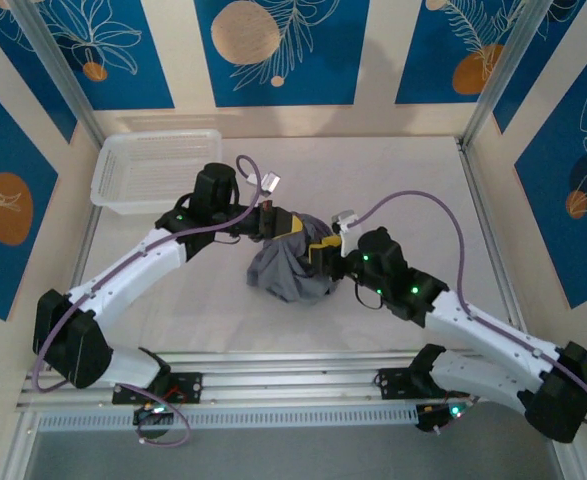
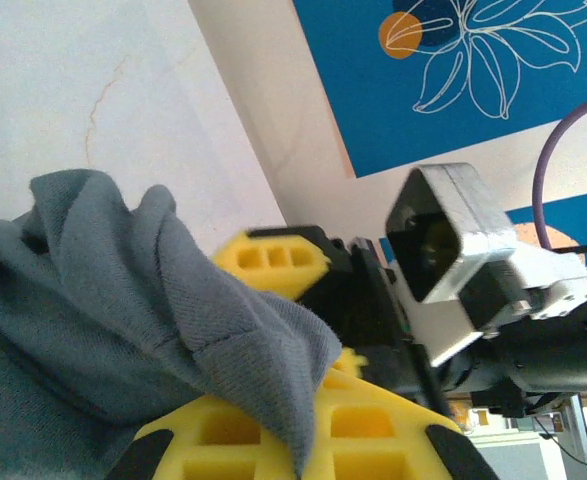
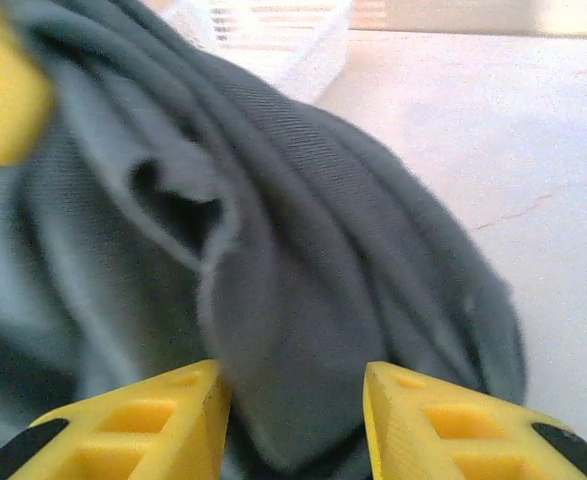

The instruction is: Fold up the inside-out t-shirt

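The inside-out t-shirt [image 1: 288, 272] is a bunched slate-grey heap at the table's middle, lifted a little between the two arms. My left gripper [image 1: 293, 224] holds its upper left edge. In the left wrist view that gripper [image 2: 303, 450] is shut, with a pointed fold of the t-shirt [image 2: 93, 300] pinched between its yellow fingers. My right gripper [image 1: 323, 256] presses into the heap from the right. In the right wrist view it [image 3: 293, 420] is open, with a thick fold of the t-shirt [image 3: 303, 250] lying between its fingers [image 3: 153, 425].
A white mesh-sided basket [image 1: 153, 170] stands at the back left of the table; its rim [image 3: 303, 40] shows beyond the cloth. The right arm's camera housing [image 2: 453, 240] and one of its yellow fingers [image 2: 273, 262] sit close to my left gripper. Purple cables arch over both arms.
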Robot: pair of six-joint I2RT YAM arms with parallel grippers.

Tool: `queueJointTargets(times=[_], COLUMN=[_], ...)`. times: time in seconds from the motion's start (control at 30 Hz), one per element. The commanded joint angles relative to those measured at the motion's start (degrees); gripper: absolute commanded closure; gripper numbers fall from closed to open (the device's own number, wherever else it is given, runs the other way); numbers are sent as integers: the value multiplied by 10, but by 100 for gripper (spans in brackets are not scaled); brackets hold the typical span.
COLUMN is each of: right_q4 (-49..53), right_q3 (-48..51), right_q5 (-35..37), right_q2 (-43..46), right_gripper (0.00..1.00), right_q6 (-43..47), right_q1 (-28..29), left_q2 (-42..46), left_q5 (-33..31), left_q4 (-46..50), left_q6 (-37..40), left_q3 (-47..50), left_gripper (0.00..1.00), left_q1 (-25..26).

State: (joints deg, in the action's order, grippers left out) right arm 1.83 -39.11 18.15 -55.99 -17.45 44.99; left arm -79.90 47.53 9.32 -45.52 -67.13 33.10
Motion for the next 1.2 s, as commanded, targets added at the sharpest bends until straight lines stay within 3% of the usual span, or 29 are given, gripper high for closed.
queueJointTargets(times=[0.0,0.07,0.17,0.23,0.27,0.37,0.43,0.5,0.53,0.57,0.63,0.7,0.8,0.87,0.97,1.07,1.13,1.17], right_q4=[-56,-52,-38,-2,19,57,39,15,10,12,23,25,26,25,21,16,18,19], right_q3=[-39,-51,-61,-71,-77,-92,-94,-90,-87,-85,-83,-78,-74,-74,-76,-77,-79,-79], right_q5=[48,49,22,-34,-70,-281,-418,-467,-466,-457,-429,-415,-402,-402,-411,-414,-412,-412], right_q2=[-28,-47,-45,-23,-10,25,32,30,28,26,13,0,-20,-32,-42,-42,-38,-36], right_gripper=[59,62,90,100,100,100,100,100,100,100,100,100,100,100,100,100,100,100], right_q6=[89,88,74,56,47,-10,-71,-110,-120,-125,-137,-162,-199,-213,-219,-226,-228,-230], right_q1=[2,-1,-7,-9,-12,-54,-92,-110,-114,-118,-134,-156,-188,-198,-202,-203,-203,-203], left_q2=[9,10,11,9,5,-45,-92,-114,-116,-111,-84,-44,23,70,117,121,107,95], left_q5=[-4,-8,-27,-61,-91,-201,-166,-118,-104,-105,-138,-188,-284,-321,-319,-315,-291,-271], left_q4=[9,17,39,79,100,155,126,55,20,8,32,83,151,157,126,76,13,-15], left_q6=[11,18,33,64,88,175,188,156,140,138,165,215,292,337,407,424,388,372], left_q3=[-18,-20,-20,-20,-20,-27,-29,-12,1,6,5,-1,5,25,57,76,93,97], left_gripper=[100,100,100,100,100,100,100,100,97,88,67,53,44,44,46,62,75,77], left_q1=[-5,-6,-11,-26,-36,-56,-59,-58,-58,-59,-62,-64,-62,-44,31,105,121,125])
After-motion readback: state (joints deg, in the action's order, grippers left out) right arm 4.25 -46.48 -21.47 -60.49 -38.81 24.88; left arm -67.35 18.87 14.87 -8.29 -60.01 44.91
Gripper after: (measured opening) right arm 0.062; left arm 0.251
